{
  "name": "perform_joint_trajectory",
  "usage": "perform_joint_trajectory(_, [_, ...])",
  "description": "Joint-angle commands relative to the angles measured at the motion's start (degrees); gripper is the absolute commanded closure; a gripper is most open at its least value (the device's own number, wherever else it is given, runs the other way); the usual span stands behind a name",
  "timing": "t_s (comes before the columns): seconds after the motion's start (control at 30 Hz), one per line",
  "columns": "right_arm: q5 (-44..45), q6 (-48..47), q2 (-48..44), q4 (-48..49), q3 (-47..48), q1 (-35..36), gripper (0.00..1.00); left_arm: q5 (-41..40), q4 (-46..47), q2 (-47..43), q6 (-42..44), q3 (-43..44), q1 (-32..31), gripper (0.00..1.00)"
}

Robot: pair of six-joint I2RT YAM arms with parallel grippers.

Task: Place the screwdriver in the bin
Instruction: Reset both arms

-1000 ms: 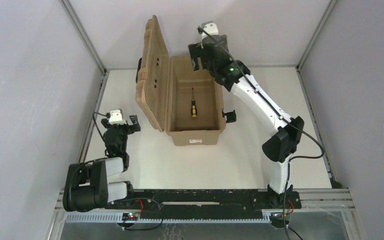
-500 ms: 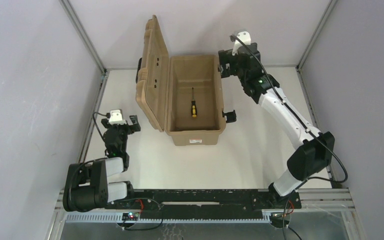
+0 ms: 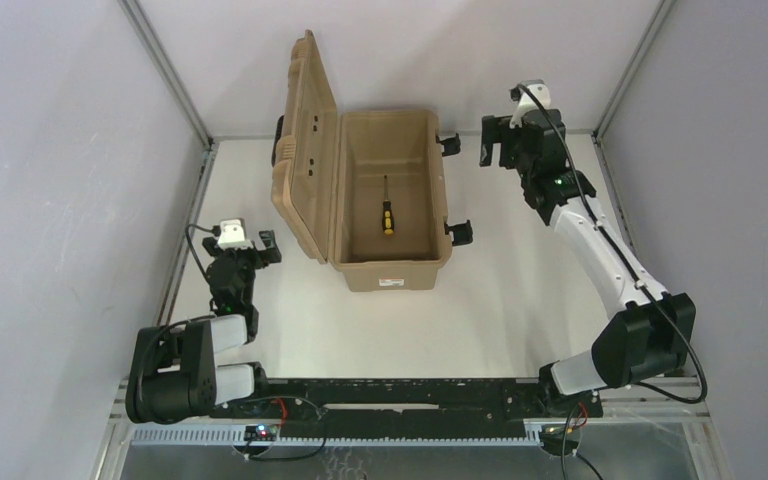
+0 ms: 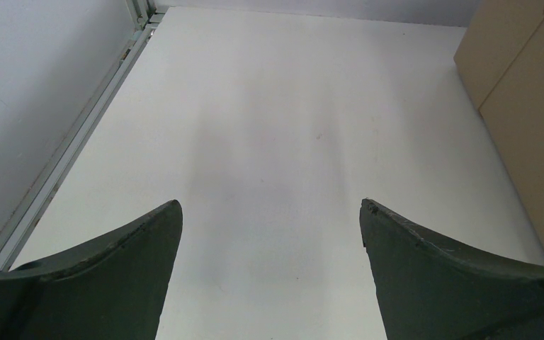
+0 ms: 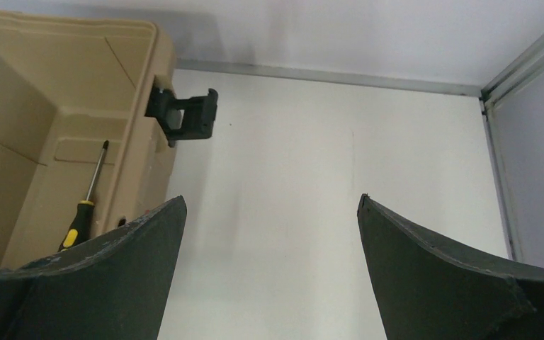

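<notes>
The screwdriver [image 3: 387, 212], yellow-and-black handle and thin dark shaft, lies on the floor inside the open tan bin [image 3: 343, 190]. It also shows in the right wrist view [image 5: 79, 223], inside the bin [image 5: 57, 71]. The bin's lid [image 3: 305, 150] stands open on the left side. My right gripper [image 3: 493, 143] is open and empty, to the right of the bin near the back of the table. My left gripper [image 3: 260, 246] is open and empty, low over the table left of the bin; the bin's side [image 4: 531, 106] shows at the right of the left wrist view.
Black latches [image 3: 459, 231] hang off the bin's right side, one close to my right gripper [image 5: 188, 117]. A metal frame rail [image 3: 185, 230] runs along the left table edge and another [image 3: 625, 220] along the right. Grey walls enclose the table.
My right arm has swung from over the bin's far end out to the right of the bin. The screwdriver lies still in the bin. The left arm has not moved.
</notes>
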Motion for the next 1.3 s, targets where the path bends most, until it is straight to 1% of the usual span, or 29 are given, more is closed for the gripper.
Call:
perform_joint_trajectory(0.0, [-5.09,3.27,-1.22,-0.58,-0.96,-3.24,0.0,0.62,2.41,-0.44,0.86,0.81,0.18,0.0])
perform_joint_trajectory(0.07, [-6.34,2.77,-2.38,1.85,-4.0,-4.34,0.0,0.59,2.42,-0.42,0.86,0.8,0.18,0.0])
perform_joint_trajectory(0.13, [-6.53,2.59,-4.18,6.18,-9.72,-5.24,0.0,0.61,2.41,-0.37,0.86,0.78,0.2,0.0])
perform_joint_trajectory(0.27, [-8.55,1.0,-6.98,13.26,-17.79,-7.48,0.0,0.59,2.42,-0.39,0.86,0.77,0.18,0.0])
perform_joint_trajectory(0.5, [-15.53,1.82,-8.45,19.28,-28.2,-11.74,0.0,0.59,2.42,-0.36,0.86,0.81,0.22,0.0])
perform_joint_trajectory(0.7, [-18.96,1.03,-12.21,31.35,-41.28,-14.84,0.0,0.59,2.41,-0.37,0.86,0.74,0.15,0.0])
perform_joint_trajectory(0.83, [-22.05,2.23,-12.75,36.01,-46.01,-18.08,0.0,0.6,2.42,-0.38,0.86,0.76,0.16,0.0])
perform_joint_trajectory(0.97, [-22.82,2.24,-12.87,41.83,-50.61,-19.21,0.0,0.59,2.41,-0.37,0.86,0.74,0.1,0.0])
perform_joint_trajectory(1.1, [-25.11,4.27,-12.31,47.11,-54.47,-20.53,0.0,0.59,2.5,-0.35,0.86,0.74,0.17,0.0])
perform_joint_trajectory(1.2, [-25.54,4.43,-12.15,55.57,-59.37,-20.75,0.0,0.59,2.5,-0.37,0.86,0.75,0.11,0.0])
perform_joint_trajectory(1.27, [-24.94,4.94,-11.83,59.02,-61.74,-20.76,0.0,0.61,2.5,-0.4,0.86,0.74,0.13,0.0])
